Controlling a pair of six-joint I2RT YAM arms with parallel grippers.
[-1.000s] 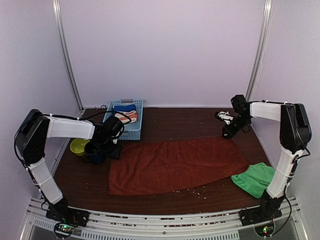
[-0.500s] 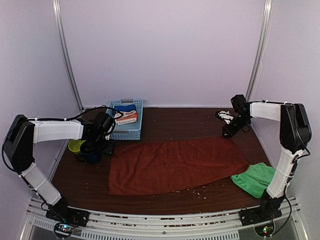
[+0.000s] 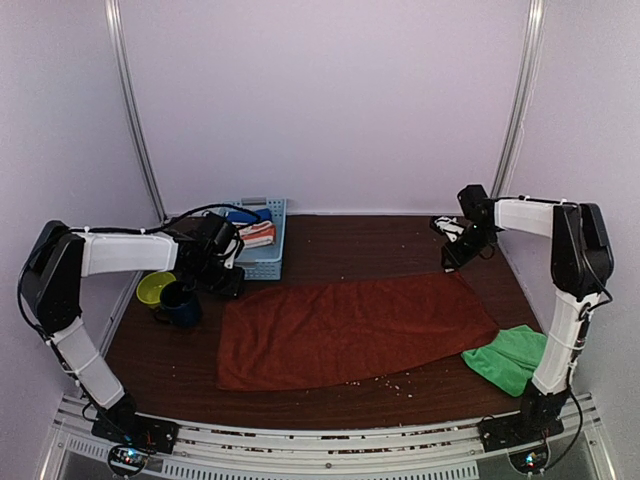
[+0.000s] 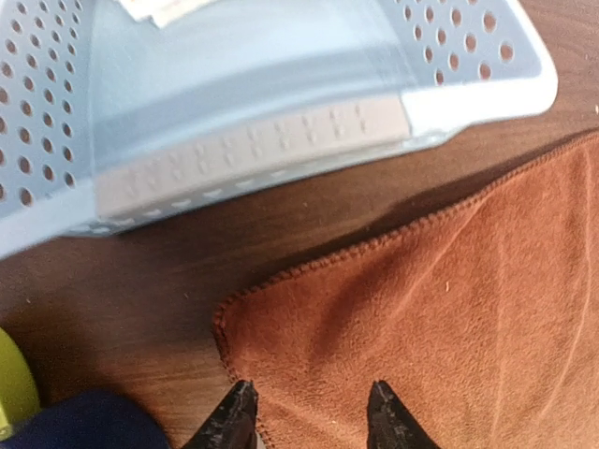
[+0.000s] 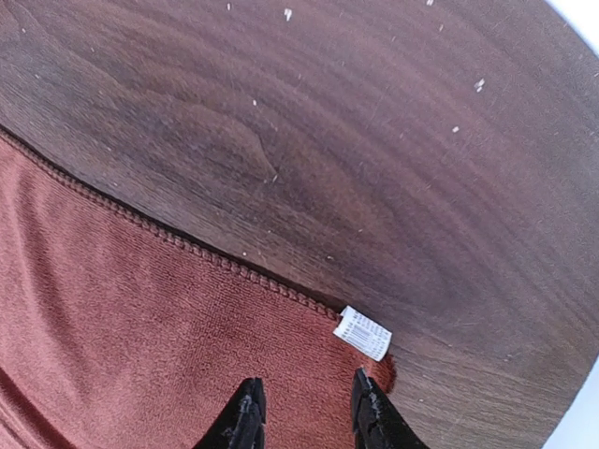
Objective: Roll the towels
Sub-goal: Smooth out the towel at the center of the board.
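Observation:
The rust towel (image 3: 350,330) lies spread flat across the middle of the table, and the green towel (image 3: 510,358) sits crumpled at the near right. My left gripper (image 3: 228,283) hangs over the rust towel's far left corner. In the left wrist view it (image 4: 311,416) is open, its fingertips straddling the rust towel (image 4: 440,309) near its hemmed edge. My right gripper (image 3: 450,260) is at the far right corner. The right wrist view shows it (image 5: 307,412) open above the rust towel (image 5: 140,318), just short of the white tag (image 5: 363,333).
A blue perforated basket (image 3: 262,264) stands at the back left with a blue cloth and a striped cloth inside; its wall (image 4: 281,140) is close ahead of the left gripper. A yellow-green bowl (image 3: 153,289) and a dark blue mug (image 3: 183,303) stand left of the towel. Crumbs dot the wooden table (image 3: 370,240).
My left gripper has swung from beside the mug to the rust towel's far left corner. The right gripper has shifted slightly back over the far right corner.

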